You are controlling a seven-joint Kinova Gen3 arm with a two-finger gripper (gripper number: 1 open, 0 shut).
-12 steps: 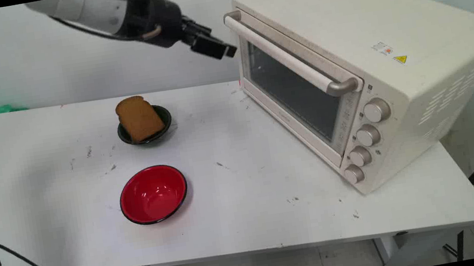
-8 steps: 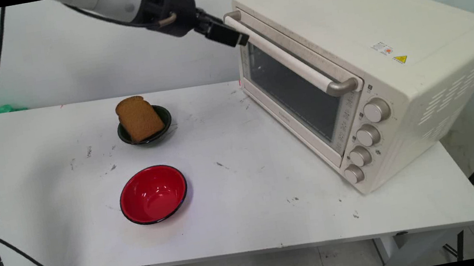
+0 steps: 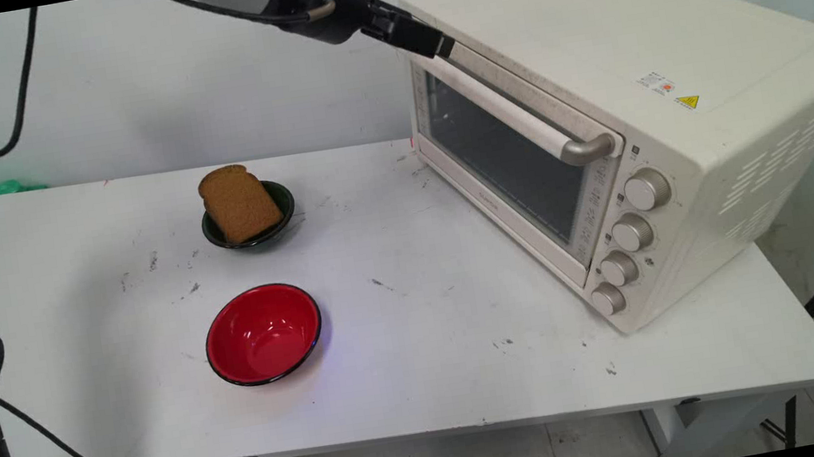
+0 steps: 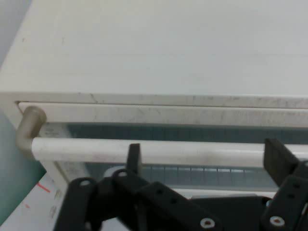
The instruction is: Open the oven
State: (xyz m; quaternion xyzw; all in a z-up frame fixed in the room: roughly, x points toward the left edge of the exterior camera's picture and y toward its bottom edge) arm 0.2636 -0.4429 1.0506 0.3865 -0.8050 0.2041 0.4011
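Two bowls sit nearest on the white bench [image 3: 428,370]: a glossy red bowl [image 3: 264,334], then a dark bowl holding brown toast [image 3: 239,203]. Farther back, the black tool [image 4: 202,161], fingers spread, straddles the cream toaster oven's [image 3: 647,104] rigid, smooth bar handle [image 4: 144,150] near its left end.

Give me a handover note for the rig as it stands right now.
Gripper: open, fingers level with the toaster oven door handle, at the handle's far end near the oven's top edge. Whether it touches the bar cannot be told; nothing held.
Oven door is shut. The oven sits on the right side of the white table, door toward the bowls.
Slice of brown bread leans in a small dark bowl at mid-table, toward the wall.
Red bowl sits empty, nearer the camera, apart from the dark bowl.
Done: gripper brought up to the handle. Door unopened, bread untouched.
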